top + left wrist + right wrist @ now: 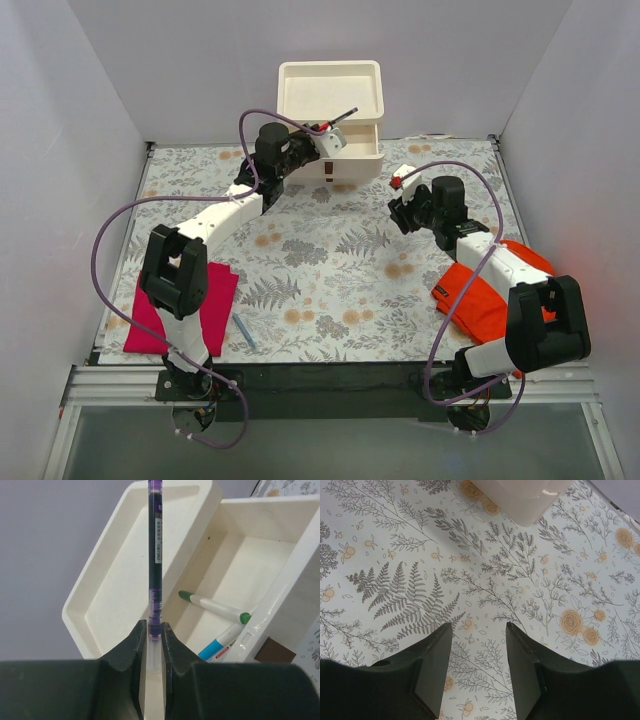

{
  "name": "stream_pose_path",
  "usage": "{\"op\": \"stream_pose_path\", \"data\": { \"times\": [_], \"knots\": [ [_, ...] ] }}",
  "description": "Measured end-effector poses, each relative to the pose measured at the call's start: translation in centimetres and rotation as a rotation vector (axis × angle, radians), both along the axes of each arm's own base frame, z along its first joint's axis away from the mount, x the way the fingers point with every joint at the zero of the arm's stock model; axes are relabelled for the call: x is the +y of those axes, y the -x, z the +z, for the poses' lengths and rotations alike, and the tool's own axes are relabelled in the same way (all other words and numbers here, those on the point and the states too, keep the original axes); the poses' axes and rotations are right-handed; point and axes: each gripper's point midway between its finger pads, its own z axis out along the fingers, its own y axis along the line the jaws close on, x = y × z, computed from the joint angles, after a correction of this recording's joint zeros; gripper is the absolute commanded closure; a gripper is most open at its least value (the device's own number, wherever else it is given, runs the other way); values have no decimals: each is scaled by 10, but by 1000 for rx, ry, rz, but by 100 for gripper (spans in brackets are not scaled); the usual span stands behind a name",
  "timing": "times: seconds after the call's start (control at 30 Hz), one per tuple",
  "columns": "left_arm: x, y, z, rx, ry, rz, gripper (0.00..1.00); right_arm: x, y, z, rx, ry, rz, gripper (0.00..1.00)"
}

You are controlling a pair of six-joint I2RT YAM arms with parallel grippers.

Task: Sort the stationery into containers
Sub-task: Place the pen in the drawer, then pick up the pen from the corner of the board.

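My left gripper (154, 630) is shut on the lower end of a dark purple pen (154, 555), which sticks out over the cream top tray (115, 580) of the containers. Beside it the upper drawer (260, 550) stands pulled out, with a white green-capped marker (215, 609) and a blue-and-white pen (220, 644) inside. From above, the left gripper (335, 128) holds the pen (345, 114) at the front of the stacked drawers (330, 90). A blue pen (244, 330) lies on the table near the left arm's base. The right gripper (477, 630) is open and empty above the floral cloth.
A magenta cloth (185, 310) lies at the near left and an orange cloth (490, 290) at the near right, under the right arm. The drawer's brown handle (275, 650) faces the arms. A corner of the containers (520, 500) shows ahead of the right gripper (400, 195).
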Motion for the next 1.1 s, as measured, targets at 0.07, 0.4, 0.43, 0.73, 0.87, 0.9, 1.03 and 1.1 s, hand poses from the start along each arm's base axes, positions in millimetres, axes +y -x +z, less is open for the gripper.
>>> {"op": "stream_pose_path", "data": {
  "times": [0.07, 0.4, 0.43, 0.73, 0.87, 0.9, 1.03, 1.1],
  "knots": [
    [-1, -2, -11, 19, -15, 2, 87, -1, -1, 1, -3, -1, -3, 44],
    [5, -10, 2, -44, -2, 44, 52, -5, -1, -1, 0, -1, -11, 44],
    [5, -10, 5, -53, 6, 49, 51, -5, -2, -1, 0, -2, -11, 44],
    [41, 37, 41, -76, 80, 98, 38, -7, -2, -1, 1, -2, -17, 44],
    [88, 99, 65, 8, -22, 19, 42, -12, -4, -2, 2, -1, -30, 44],
    [101, 111, 66, 27, -53, 13, 43, -13, -4, -2, 3, -2, -32, 44],
    [156, 164, 14, 246, -315, -23, 47, -11, -2, -3, 14, -13, -17, 44],
    [166, 191, -33, 401, -443, -98, 49, -8, 0, -8, 34, -24, 0, 44]
  ]
}}
